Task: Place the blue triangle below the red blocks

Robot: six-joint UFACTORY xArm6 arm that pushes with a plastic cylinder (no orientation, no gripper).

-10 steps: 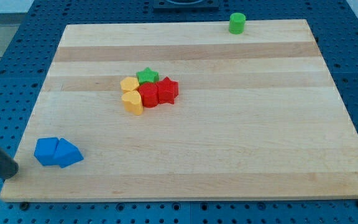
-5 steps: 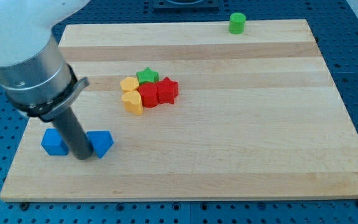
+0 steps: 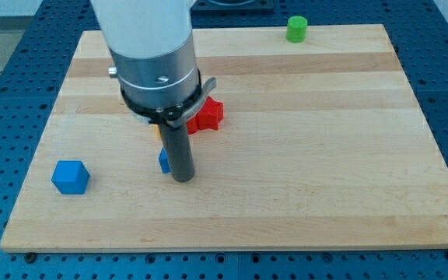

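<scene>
I carry no pincer, only a rod. My tip (image 3: 182,178) touches the blue triangle (image 3: 163,161), mostly hidden behind the rod, just below the red blocks (image 3: 208,114). Delivery looks nearly done; next, a slight rightward nudge. The bench (image 3: 325,155) lies open rightward; the blue cube (image 3: 71,176) sits well apart.

no readable text, labels or numbers

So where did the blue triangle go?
The blue triangle is mostly hidden behind the rod, just a sliver peeking out on the view's left of my tip. It sits left of centre, below the red blocks and right of the blue cube.
</scene>
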